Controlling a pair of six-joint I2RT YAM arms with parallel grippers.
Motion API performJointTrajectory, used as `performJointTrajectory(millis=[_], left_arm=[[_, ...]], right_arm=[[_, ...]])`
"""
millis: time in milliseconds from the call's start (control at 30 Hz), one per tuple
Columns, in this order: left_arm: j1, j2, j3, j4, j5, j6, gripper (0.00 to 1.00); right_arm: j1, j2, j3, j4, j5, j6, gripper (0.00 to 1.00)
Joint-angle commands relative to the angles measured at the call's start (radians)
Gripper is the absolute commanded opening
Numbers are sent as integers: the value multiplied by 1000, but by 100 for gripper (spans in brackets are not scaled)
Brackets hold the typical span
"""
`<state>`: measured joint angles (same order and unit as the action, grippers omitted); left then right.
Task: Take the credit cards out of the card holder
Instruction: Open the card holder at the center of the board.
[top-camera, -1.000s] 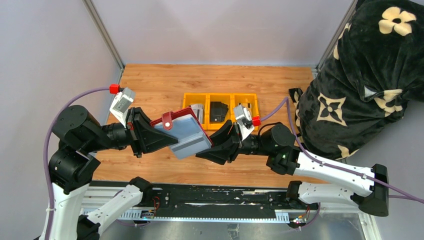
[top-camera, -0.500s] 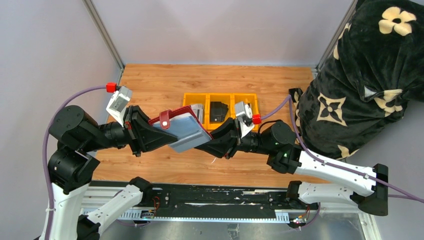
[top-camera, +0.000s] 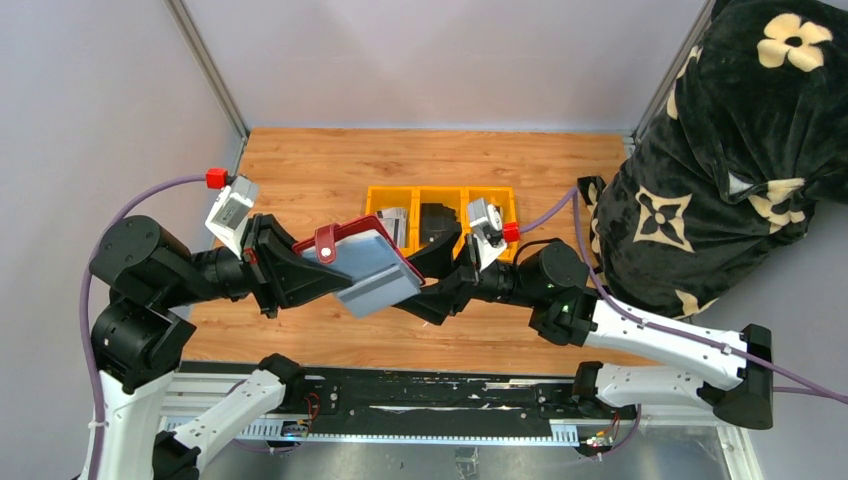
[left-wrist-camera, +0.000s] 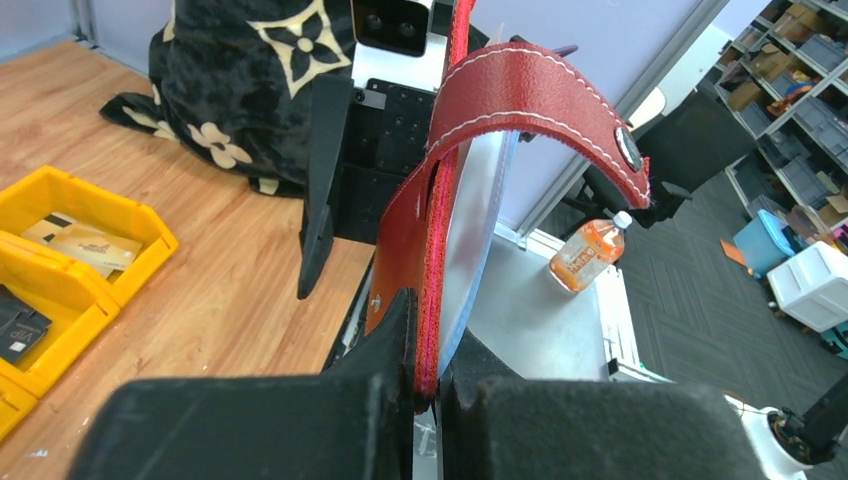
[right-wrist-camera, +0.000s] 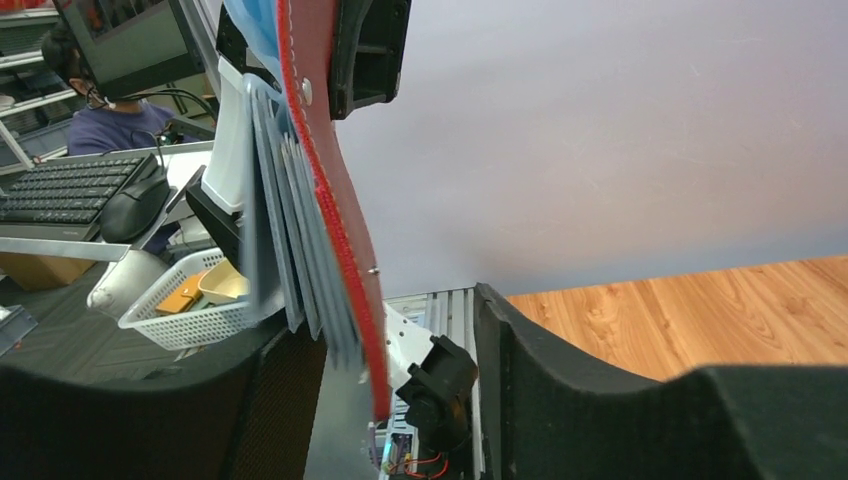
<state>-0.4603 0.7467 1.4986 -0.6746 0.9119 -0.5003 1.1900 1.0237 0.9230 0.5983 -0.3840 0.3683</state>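
My left gripper (top-camera: 338, 274) holds the dark-red card holder (top-camera: 352, 240) in the air above the table's near middle, shut on its lower edge (left-wrist-camera: 430, 385). The holder (left-wrist-camera: 448, 210) stands edge-on, with its snap strap (left-wrist-camera: 540, 90) curled over the top. Several thin grey plastic card sleeves sit side by side against the red cover (right-wrist-camera: 335, 215). My right gripper (top-camera: 414, 287) is open. Its fingers straddle the holder's free end (right-wrist-camera: 390, 330), and I see a gap on both sides.
A yellow tray (top-camera: 441, 192) with three bins stands behind the grippers. One bin holds a light card (top-camera: 395, 220), another a black wallet-like object (top-camera: 435, 222); a tan card (left-wrist-camera: 85, 240) lies in another. A black flowered blanket (top-camera: 730, 150) fills the right side.
The right gripper's jaws narrowed, then spread wide again, and it rose slightly at the holder's end. The left arm drew back slightly left with the holder.
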Motion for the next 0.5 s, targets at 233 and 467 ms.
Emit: performJointTrajectory(millis=[233, 467], left_arm=[[5, -11, 2, -43, 4, 51, 0], [5, -16, -1, -57, -11, 76, 0]], right_arm=[[14, 20, 32, 231, -21, 141, 71], [14, 47, 40, 269, 7, 198, 74]])
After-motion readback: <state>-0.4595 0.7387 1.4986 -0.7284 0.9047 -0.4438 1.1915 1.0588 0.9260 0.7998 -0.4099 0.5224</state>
